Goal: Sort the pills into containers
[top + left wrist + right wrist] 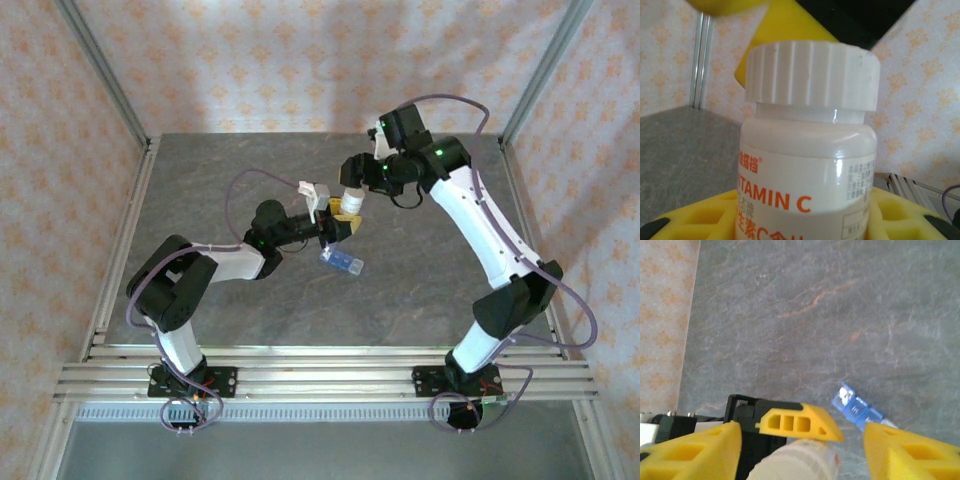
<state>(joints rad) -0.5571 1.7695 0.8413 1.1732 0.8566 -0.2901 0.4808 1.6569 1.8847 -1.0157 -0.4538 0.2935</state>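
Note:
A white vitamin C bottle with a ribbed white cap stands between the yellow fingers of my left gripper, which is shut on its body. In the top view my left gripper holds this bottle over the middle of the table. My right gripper hangs just above the cap. Its fingers are spread wide, open, on either side of the bottle. The blue pill box lies flat on the table just below both grippers, and also appears past the right gripper as a blue strip.
The grey stone-patterned table is ringed by patterned walls and aluminium frame posts. A rail with the arm bases runs along the near edge. The left gripper's yellow finger crosses the right wrist view.

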